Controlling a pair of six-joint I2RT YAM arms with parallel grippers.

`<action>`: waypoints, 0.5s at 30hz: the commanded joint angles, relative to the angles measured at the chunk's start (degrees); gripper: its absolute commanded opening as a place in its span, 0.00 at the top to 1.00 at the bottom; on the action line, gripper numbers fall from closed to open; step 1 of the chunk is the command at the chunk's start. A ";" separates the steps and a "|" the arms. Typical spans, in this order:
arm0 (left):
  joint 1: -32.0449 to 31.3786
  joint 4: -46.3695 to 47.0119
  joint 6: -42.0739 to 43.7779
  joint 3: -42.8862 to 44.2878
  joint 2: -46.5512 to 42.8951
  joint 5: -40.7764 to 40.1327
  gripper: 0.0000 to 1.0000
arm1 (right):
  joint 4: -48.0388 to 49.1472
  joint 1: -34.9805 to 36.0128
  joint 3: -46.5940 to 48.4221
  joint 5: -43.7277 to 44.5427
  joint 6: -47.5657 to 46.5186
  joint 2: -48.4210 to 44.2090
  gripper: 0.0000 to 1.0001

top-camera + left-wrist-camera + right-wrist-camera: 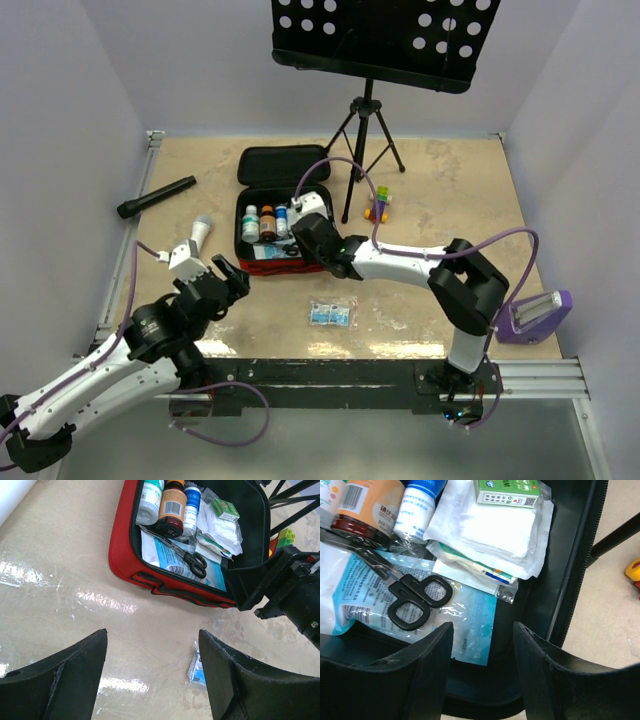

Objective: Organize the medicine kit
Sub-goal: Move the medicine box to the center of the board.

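The medicine kit (241,236) lies open on the table (440,190), at about 11 o'clock from the table centre in the overhead view, with its lid (283,165) folded flat toward 12 o'clock. Three bottles (172,507) lie side by side along the tray's 12 o'clock half. Below them the scissors (177,550) rest on a blue-printed packet (470,625), handles toward 4 o'clock in the left wrist view. At 3 o'clock of the bottles a green box (507,491) sits on white gauze packets (495,535). My right claw (482,665) hangs over the tray's 5 o'clock corner. Its fingers (427,670) stand moderately apart with nothing between them, directly above the blue-printed packet and the black lining. My left claw (152,675) hovers over bare table at 7 o'clock of the kit, clear of its red wall. Its jaws are spread wide and hold nothing. A loose packet (332,313) lies flat on the table at 5 o'clock of the kit, near my left claw's right finger in the left wrist view. A black flashlight (157,197) lies at 9 o'clock of the kit, well apart. A music stand (370,130) stands at 2 o'clock, a coloured toy (378,206) at 3 o'clock, and a purple device (535,315) at 4 o'clock by the table edge.
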 commanded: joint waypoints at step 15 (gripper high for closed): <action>-0.15 2.21 -3.96 -5.63 0.21 2.28 0.22 | -2.54 14.71 8.03 -11.02 14.59 6.98 0.47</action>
